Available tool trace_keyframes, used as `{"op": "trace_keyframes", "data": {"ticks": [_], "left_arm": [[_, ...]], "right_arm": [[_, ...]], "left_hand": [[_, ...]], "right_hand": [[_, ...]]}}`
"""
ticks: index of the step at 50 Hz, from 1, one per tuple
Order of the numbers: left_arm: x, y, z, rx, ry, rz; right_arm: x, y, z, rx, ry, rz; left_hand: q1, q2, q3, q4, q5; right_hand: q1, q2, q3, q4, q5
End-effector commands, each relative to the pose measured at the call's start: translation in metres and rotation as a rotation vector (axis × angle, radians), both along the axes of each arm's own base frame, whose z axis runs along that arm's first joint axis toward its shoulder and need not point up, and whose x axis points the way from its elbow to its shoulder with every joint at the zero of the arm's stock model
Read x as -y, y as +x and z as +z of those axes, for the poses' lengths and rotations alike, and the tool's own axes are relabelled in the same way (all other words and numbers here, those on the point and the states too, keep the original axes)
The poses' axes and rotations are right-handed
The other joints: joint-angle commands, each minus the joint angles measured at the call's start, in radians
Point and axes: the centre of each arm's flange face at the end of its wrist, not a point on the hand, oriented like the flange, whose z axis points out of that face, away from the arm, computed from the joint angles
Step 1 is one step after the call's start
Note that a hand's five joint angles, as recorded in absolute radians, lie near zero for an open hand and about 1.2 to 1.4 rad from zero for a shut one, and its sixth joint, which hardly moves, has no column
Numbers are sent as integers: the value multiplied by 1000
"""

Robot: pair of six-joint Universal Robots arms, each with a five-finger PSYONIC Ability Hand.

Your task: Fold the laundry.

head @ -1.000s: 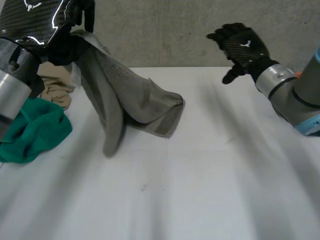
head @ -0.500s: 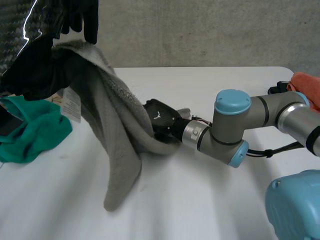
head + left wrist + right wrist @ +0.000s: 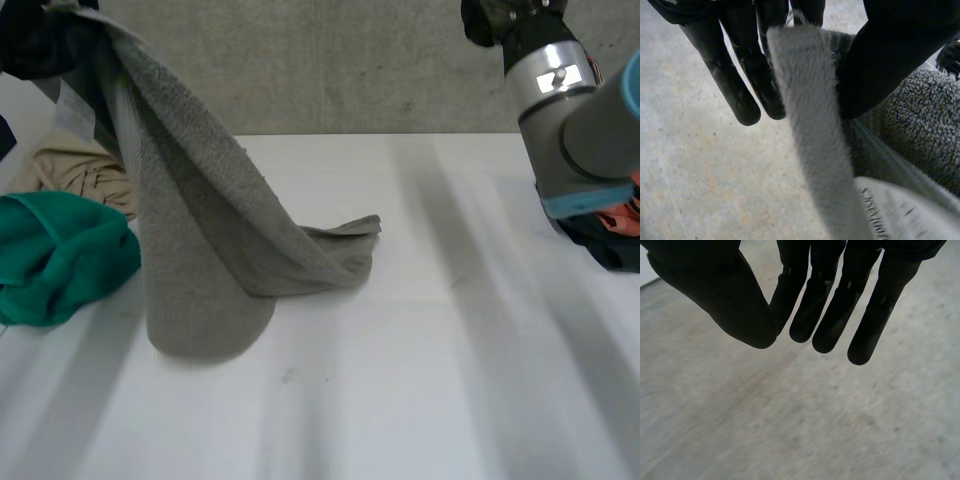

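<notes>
White surface (image 3: 420, 380), concrete wall (image 3: 350, 70). One grey towel (image 3: 200, 250) hangs pinched by its edge in the left robot hand (image 3: 900, 45), its tail on the surface beside one green cloth (image 3: 60, 255) and one beige (image 3: 70, 170). The right robot hand (image 3: 860, 270) is raised, fingers straight, empty.

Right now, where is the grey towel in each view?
Head view: grey towel hangs from the left hand down to the table.
Left wrist view: its edge pinched between that hand's thumb and fingers.
Right wrist view: open right hand, concrete behind.
Shared landmark: the left hand.
</notes>
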Motion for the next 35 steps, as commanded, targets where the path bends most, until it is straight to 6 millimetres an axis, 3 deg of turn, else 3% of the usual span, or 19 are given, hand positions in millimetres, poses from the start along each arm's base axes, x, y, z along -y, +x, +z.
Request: {"op": "trace_keyframes", "data": {"ticks": [1,5,10,14,20,23,24,25,26,27,30,31,35], "left_arm": [[-27,-14,-5,27,43,-90],[-52,-15,9,30,6,-130],[-74,-11,20,31,-18,-160],[-78,-10,13,49,2,-170],[-70,-8,-2,54,54,-153],[-66,-6,-5,54,66,-141],[-63,-6,-8,55,76,-134],[-62,-6,-10,55,82,-132],[-60,-6,-10,55,84,-129],[-55,-5,-12,54,90,-121],[-45,-4,-16,54,96,-102],[-36,-2,-19,54,102,-83],[-12,3,-24,53,102,-25]], "right_arm": [[-12,6,-74,-210,318,290],[-22,16,-108,-320,466,495],[-36,27,-133,-403,623,584],[-64,42,-160,-522,734,653],[-99,65,-198,-672,752,687],[-97,72,-208,-698,722,631],[-86,79,-208,-693,648,549],[-77,82,-205,-679,602,498],[-68,85,-200,-658,555,443],[-47,86,-185,-588,468,322],[-19,81,-149,-428,351,149],[-4,73,-119,-299,272,53],[3,53,-57,-105,111,-63]], "left_hand": [[231,198,203,193,257],[231,198,203,193,257],[231,198,203,193,257],[231,198,203,193,257],[231,198,203,193,257],[231,198,203,193,257],[231,198,203,193,257],[231,198,203,193,257],[231,198,203,193,257],[231,198,203,193,257],[231,198,203,193,257],[231,198,203,193,257],[231,198,203,193,257]], "right_hand": [[-936,-978,-988,-998,-965],[-954,-996,-1006,-1016,-983],[-954,-996,-1006,-1016,-983],[-954,-996,-1006,-1016,-983],[-940,-983,-992,-1002,-970],[-457,-499,-509,-519,-486],[45,3,-7,-17,16],[239,197,187,177,210],[268,225,215,206,238],[268,226,216,206,239],[268,226,216,206,239],[268,226,216,206,239],[268,226,216,206,239]]}}
